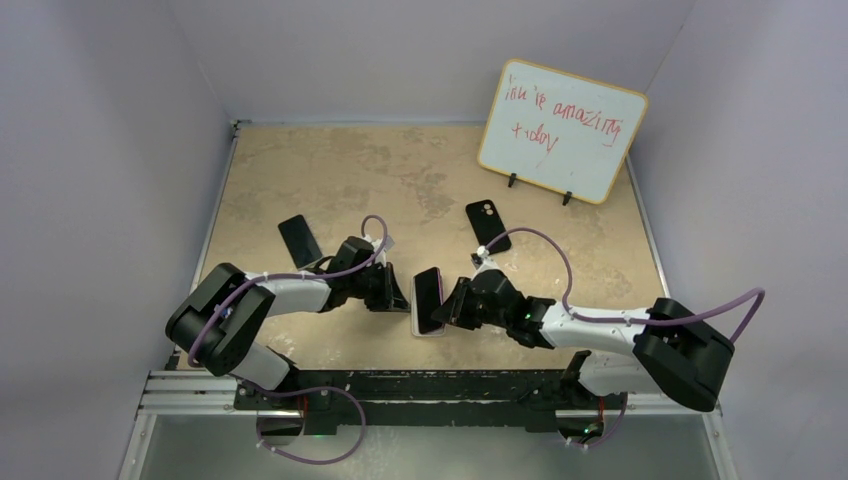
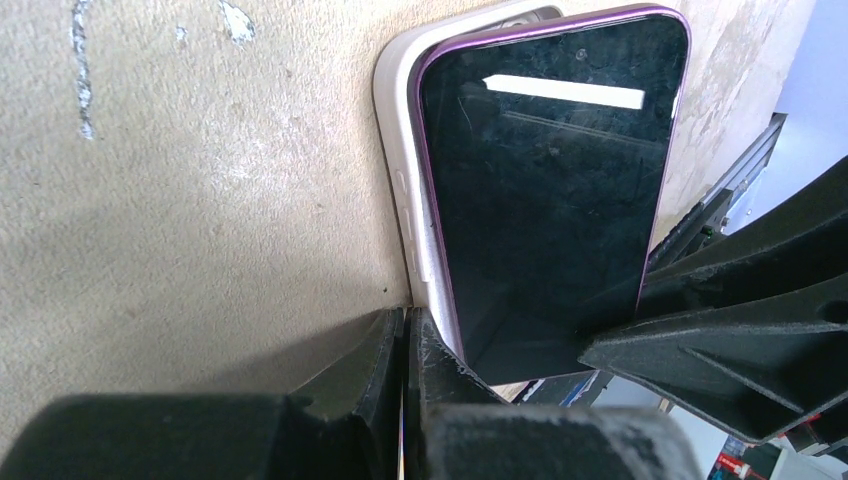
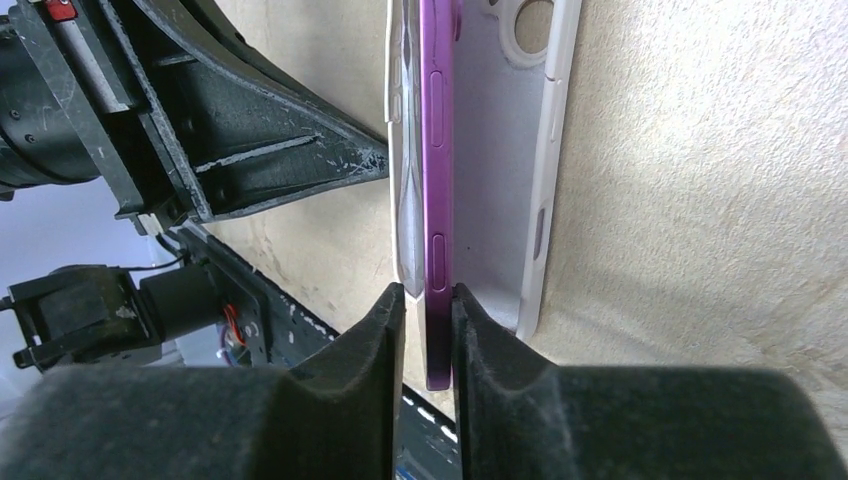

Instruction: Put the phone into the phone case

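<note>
While the left gripper (image 2: 405, 345) sits at lower centre of the left wrist view, its fingers are nearly closed with the tips pinching the side wall of the phone case (image 2: 395, 120). It looks to be gripping the case, not just bracing it. The white case lies open side up on the table (image 2: 200, 200), at centre-bottom of the top view. The phone (image 2: 550, 190), purple rim and dark glass, stands tilted on one long edge inside the case. It sits close to the case's left wall in the right wrist view, with the other long edge raised, so it is not seated. The right gripper (image 3: 428, 320), lower centre of its own view, pinches the phone across its thickness near one end.

Handling, as a judgement:
- **Phone:** stiff, fairly heavy, with slick glass faces, so this narrow end pinch may slip or let it pivot. A hold nearer mid-length would be steadier.
- **Case:** looks thin, light and flexible, likely to slide unless braced. Its walls must flex over the phone's edges.
</note>
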Robot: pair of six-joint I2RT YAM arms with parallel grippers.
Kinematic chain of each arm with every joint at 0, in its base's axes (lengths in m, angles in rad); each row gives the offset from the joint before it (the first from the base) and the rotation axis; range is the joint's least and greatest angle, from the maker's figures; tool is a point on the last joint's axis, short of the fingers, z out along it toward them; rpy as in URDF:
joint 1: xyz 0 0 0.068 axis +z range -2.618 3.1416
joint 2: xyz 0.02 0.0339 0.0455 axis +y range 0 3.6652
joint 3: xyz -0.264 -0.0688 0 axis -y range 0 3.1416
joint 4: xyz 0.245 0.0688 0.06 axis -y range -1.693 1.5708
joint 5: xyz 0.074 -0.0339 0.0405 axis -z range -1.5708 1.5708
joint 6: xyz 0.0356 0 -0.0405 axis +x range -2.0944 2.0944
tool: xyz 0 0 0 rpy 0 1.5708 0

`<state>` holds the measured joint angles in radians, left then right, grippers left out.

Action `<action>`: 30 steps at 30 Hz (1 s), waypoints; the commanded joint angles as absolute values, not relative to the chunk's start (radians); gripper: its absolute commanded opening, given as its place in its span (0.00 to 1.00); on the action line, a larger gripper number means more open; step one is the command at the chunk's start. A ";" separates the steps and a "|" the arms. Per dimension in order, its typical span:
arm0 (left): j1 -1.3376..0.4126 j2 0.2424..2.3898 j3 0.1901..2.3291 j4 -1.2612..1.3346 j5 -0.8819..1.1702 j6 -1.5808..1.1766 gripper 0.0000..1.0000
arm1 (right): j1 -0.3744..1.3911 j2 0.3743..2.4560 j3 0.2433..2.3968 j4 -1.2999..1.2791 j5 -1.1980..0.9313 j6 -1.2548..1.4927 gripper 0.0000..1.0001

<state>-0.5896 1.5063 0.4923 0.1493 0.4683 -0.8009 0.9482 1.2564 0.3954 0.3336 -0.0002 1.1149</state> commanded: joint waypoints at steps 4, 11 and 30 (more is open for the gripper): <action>-0.602 1.501 0.483 0.171 0.480 -0.801 0.00 | 0.951 1.240 0.443 0.310 0.030 1.096 0.29; -0.608 1.496 0.490 0.162 0.479 -0.803 0.01 | 0.951 1.217 0.457 0.275 0.075 1.077 0.31; -0.652 1.509 0.497 0.160 0.443 -0.821 0.01 | 0.949 1.305 0.404 0.364 0.070 1.063 0.00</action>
<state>-0.6292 1.5059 0.4923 0.1524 0.4511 -0.8188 0.9516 1.2690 0.4137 0.3199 0.0296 1.0801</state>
